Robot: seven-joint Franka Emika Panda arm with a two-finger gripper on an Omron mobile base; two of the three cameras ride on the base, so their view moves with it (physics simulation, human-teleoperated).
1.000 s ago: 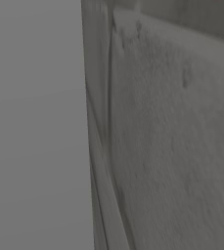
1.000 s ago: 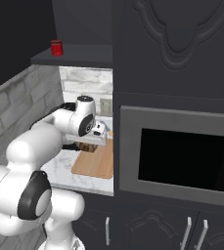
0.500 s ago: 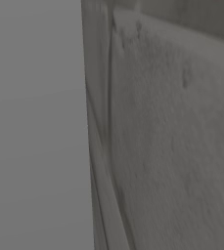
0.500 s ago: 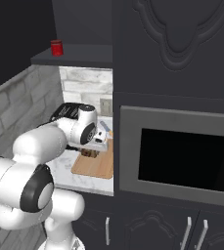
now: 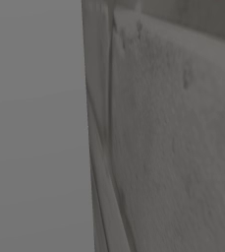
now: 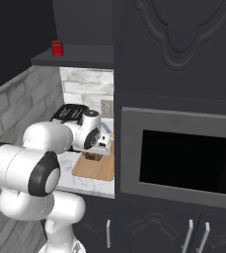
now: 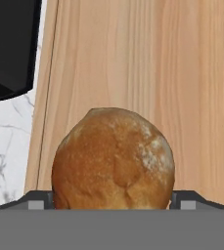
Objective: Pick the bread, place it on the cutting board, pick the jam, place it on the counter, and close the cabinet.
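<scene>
Since the earlier frame: arm swung lower and nearer over the pale wooden cutting board [image 6: 95,168]; camera base unmoved. Round brown crusty bread roll [image 7: 113,158] now sits between the tips of the claw [image 7: 113,204], over the near part of the board. Claw fingers [image 7: 188,199] stand apart at the roll's widest flanks; whether gripping or released cannot be told. Roll judged light, crust firm but crushable, not slippery; best held across the middle, as now. Small red jam jar [image 6: 57,48] well apart, up on the open cabinet shelf [image 6: 85,55], upright. Count: one roll, one board, one jar, one black toaster [image 6: 67,113] at far left on the marble surface [image 6: 85,183].
</scene>
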